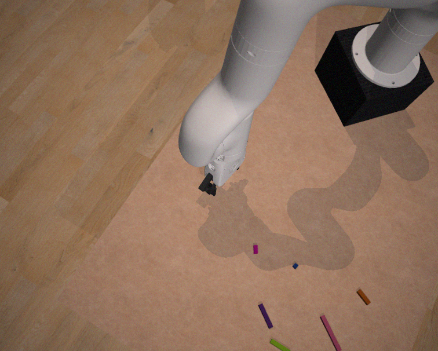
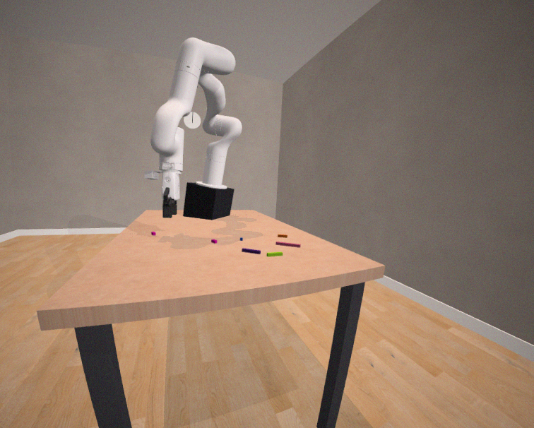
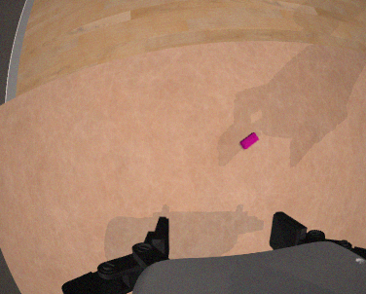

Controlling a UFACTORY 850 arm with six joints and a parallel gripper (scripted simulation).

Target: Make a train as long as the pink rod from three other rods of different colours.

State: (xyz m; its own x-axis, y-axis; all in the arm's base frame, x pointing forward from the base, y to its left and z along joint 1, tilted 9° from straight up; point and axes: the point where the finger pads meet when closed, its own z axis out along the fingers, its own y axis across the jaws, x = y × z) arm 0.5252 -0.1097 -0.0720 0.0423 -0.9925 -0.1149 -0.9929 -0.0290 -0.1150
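My gripper (image 1: 208, 187) (image 2: 168, 209) (image 3: 222, 233) is open and empty, hanging above the table's (image 1: 146, 274) (image 2: 178, 276) far left part. A short magenta rod (image 2: 153, 233) (image 3: 248, 140) lies alone just ahead of the fingers; the arm hides it in the top view. A second magenta rod (image 1: 255, 249) (image 2: 214, 241) and a small blue rod (image 1: 295, 265) (image 2: 241, 239) lie mid-table. The purple rod (image 1: 265, 315) (image 2: 251, 251), lime rod (image 1: 279, 344) (image 2: 274, 253), pink rod (image 1: 330, 332) (image 2: 287, 244) and orange rod (image 1: 363, 296) (image 2: 282, 235) lie apart from each other, none touching.
The arm's black base block (image 1: 350, 91) (image 2: 207, 200) stands at the table's back. The table's left edge runs close to the lone magenta rod, with wooden floor (image 1: 54, 91) (image 3: 182, 13) beyond it.
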